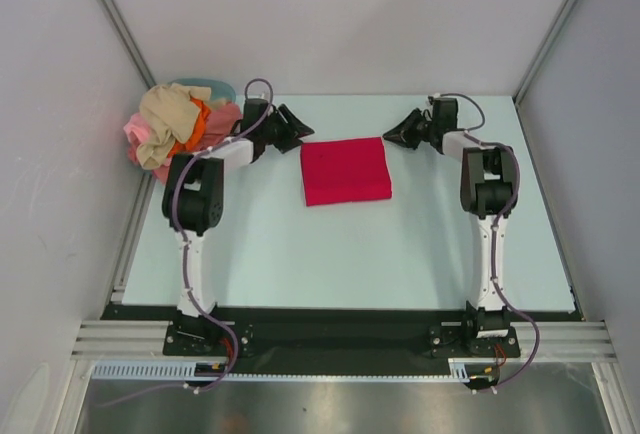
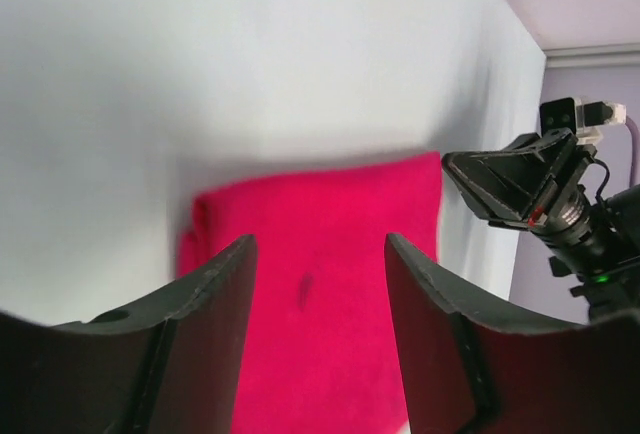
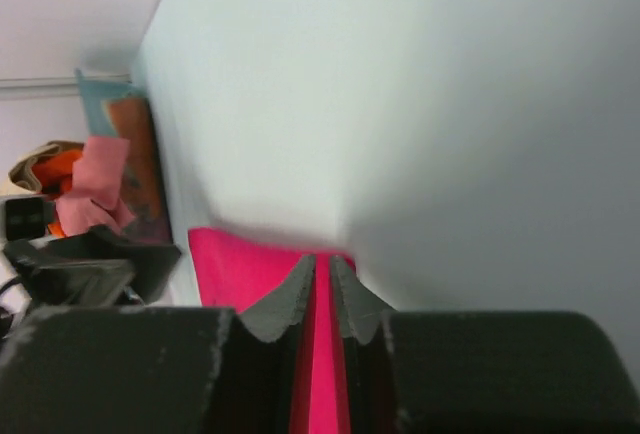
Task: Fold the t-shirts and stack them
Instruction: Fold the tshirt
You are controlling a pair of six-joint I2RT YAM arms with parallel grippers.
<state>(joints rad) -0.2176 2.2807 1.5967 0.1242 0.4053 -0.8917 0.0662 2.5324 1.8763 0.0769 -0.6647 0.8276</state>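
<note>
Red shirt (image 1: 346, 170) lies folded square on the worktop (image 1: 350, 254), midway along its far edge, probably as the stack's base. The left hand (image 1: 290, 126), released, and the right hand (image 1: 402, 134), clenched on nothing, flank its far corners. The other shirts (image 1: 175, 129) wait, heaped in the far-left corner.

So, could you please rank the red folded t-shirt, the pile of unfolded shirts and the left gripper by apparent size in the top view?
Largest to smallest:
1. the pile of unfolded shirts
2. the red folded t-shirt, somewhat smaller
3. the left gripper, clearly smallest, even if raised nearer the camera
</note>
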